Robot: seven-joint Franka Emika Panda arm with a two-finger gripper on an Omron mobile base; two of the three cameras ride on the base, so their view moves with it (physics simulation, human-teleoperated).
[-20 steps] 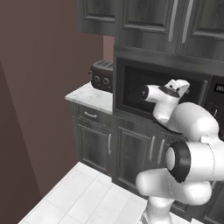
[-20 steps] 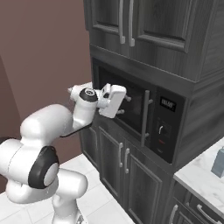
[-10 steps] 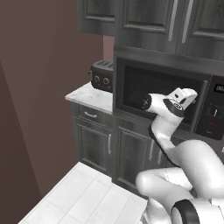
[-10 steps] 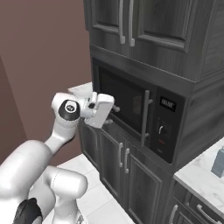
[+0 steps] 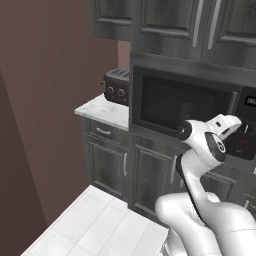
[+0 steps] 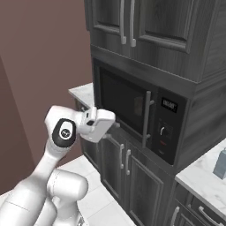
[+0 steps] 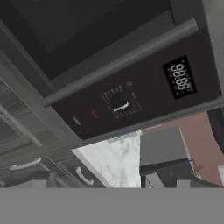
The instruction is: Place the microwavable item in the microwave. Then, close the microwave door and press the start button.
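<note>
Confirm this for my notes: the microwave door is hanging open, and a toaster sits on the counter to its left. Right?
Not quite. The microwave door is shut, its handle upright beside the control panel, as the right base view shows. The toaster does sit on the counter to its left.

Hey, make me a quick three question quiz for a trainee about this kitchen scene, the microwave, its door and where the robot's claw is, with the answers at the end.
1. True or false: the microwave door is shut.
2. Which stands on the counter left of the microwave? A) toaster B) kettle C) blender
3. Fill in: on the black control panel, the round dial sits between the digital display and two small ____.

Key
1. True. The door lies flush with the front and its handle stands upright beside the panel.
2. A, the toaster.
3. Buttons; one of them is red. The claw hangs in front of the door and holds nothing.
</note>
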